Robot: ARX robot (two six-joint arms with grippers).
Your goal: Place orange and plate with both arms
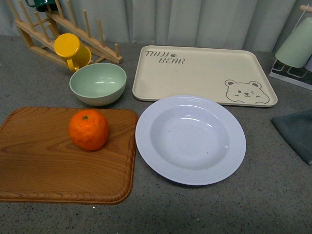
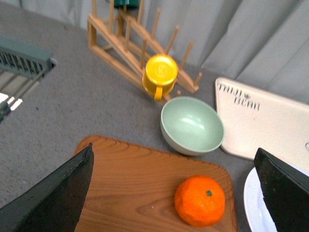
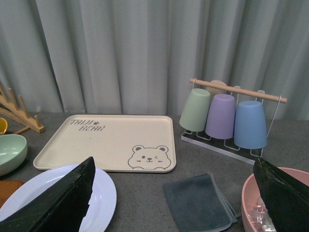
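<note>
Orange (image 1: 88,129) on wooden board (image 1: 44,161). Plate (image 1: 190,140) on tabletop (image 1: 273,195), just beside board.
L hand (image 2: 174,151) still back from orange - fingers spread wide, empty.
R hand (image 3: 174,162) wide open, nothing held.
Prob. next: L centres over orange, closes gently at widest part - may roll. R pinches plate rim, low angle.

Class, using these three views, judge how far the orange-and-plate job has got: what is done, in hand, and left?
Done: nothing shows yet. The orange sits on the wooden board; the plate lies empty on the table beside it. In hand: nothing, as the left gripper and right gripper are both open and empty. Left: grasping and placing both items.
</note>
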